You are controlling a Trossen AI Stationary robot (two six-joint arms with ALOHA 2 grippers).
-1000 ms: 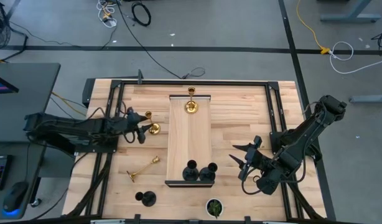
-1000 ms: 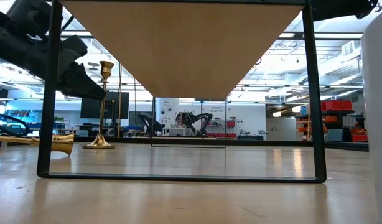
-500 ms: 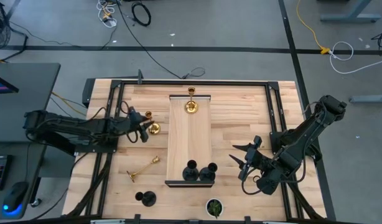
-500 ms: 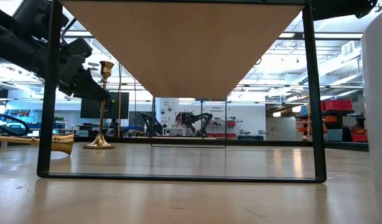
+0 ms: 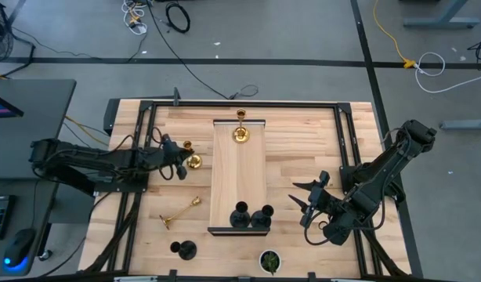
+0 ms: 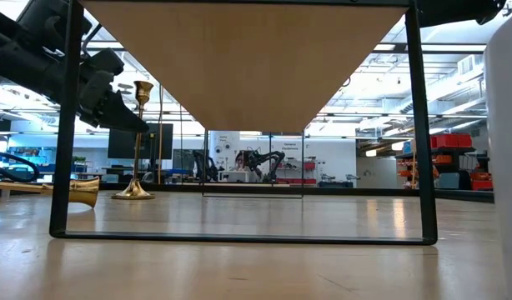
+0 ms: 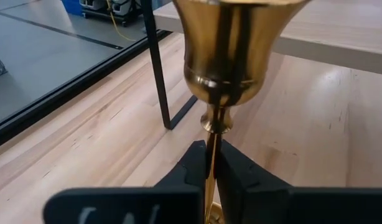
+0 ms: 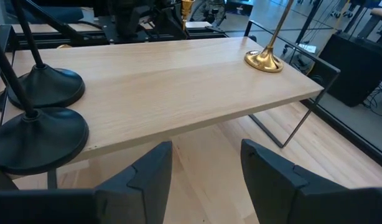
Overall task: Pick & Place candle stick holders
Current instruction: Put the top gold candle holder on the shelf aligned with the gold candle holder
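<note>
Candle stick holders: six in sight, three gold, three black.
Left gripper (image 5: 180, 163) jaws clamp the upright gold holder (image 5: 191, 160) on the desk (image 5: 303, 157); one gold (image 5: 240, 134) and two black (image 5: 251, 217) stand on the shelf (image 5: 239, 176); right gripper (image 5: 301, 206) jaws apart.

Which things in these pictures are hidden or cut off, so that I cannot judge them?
- Left wrist view: the gold holder is cut at the top edge; its base is hidden by the left claw.
- Right wrist view: two black holders show bases and lower stems only, tops cut off.
- Low view: the raised shelf hides everything on it.
</note>
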